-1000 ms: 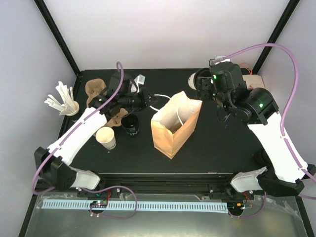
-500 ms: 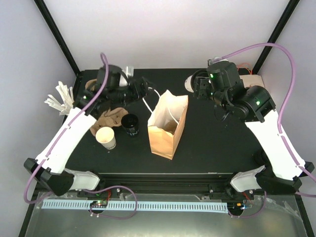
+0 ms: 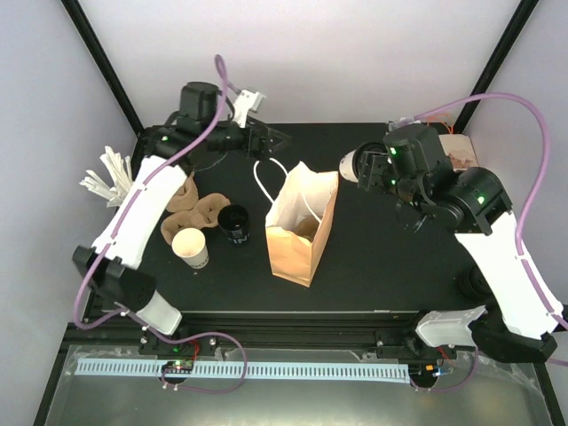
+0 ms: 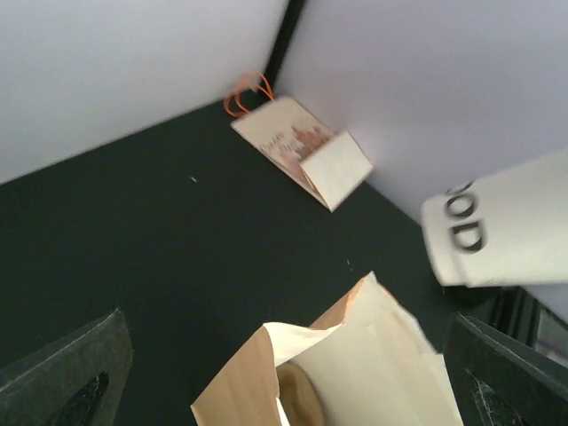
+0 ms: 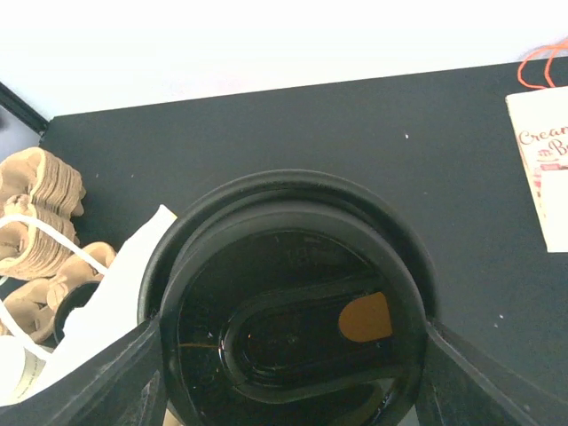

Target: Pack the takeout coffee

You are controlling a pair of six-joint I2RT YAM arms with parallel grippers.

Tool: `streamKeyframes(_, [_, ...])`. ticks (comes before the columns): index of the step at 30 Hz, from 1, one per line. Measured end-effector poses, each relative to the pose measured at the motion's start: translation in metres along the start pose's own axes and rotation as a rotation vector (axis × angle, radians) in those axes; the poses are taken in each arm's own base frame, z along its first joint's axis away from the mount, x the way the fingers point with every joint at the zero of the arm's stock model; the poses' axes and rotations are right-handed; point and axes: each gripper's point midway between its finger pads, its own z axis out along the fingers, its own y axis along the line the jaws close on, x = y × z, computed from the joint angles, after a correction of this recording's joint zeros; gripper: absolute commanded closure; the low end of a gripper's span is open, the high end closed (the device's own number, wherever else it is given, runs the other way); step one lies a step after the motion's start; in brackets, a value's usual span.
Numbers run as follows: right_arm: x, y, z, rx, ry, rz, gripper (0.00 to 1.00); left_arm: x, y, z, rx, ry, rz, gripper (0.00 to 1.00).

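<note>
The lidded coffee cup (image 3: pixel 351 165) hangs in the air, tipped on its side, just beyond the far right corner of the paper bag (image 3: pixel 297 226); the right gripper (image 5: pixel 293 382) has its jaws closed round the black lid, likely so it can be swung over the mouth. The bag stands upright and open mid-worktop (image 3: pixel 390 248) – ready to receive from above; one white handle (image 3: pixel 264 182) sticks out to the left, the other hangs across the opening. The left gripper (image 3: pixel 269 139) hovers behind the bag, jaws wide and empty. A cardboard carrier (image 3: pixel 191 209), white cup (image 3: pixel 191 248) and black cup (image 3: pixel 235 224) sit left.
</note>
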Motion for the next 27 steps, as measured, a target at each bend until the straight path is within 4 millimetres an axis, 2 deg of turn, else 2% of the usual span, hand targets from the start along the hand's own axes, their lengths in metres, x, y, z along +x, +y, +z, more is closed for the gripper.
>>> streamKeyframes(5, [0.005,-0.018,-0.016,0.037,-0.011,0.043,0.53,0.029,0.005,0.048,0.162,0.085,0.112,0.01])
streamKeyframes(8, [0.014,-0.028,-0.02,0.052,-0.003,0.063,0.52,0.037,-0.006,0.064,0.259,0.087,0.21,0.01])
streamKeyframes(12, [0.027,-0.039,-0.025,0.071,0.015,0.074,0.52,0.043,-0.026,0.077,0.395,0.082,0.348,0.02])
streamKeyframes(17, [0.029,-0.044,-0.03,0.081,0.014,0.074,0.52,0.055,-0.039,0.09,0.507,0.074,0.529,0.01])
streamKeyframes(21, [0.032,-0.046,-0.03,0.089,0.025,0.07,0.52,0.075,-0.044,0.098,0.507,0.118,0.667,0.01])
streamKeyframes(27, [0.034,-0.048,-0.031,0.094,0.034,0.07,0.52,0.098,-0.052,0.106,0.5,0.186,0.781,0.01])
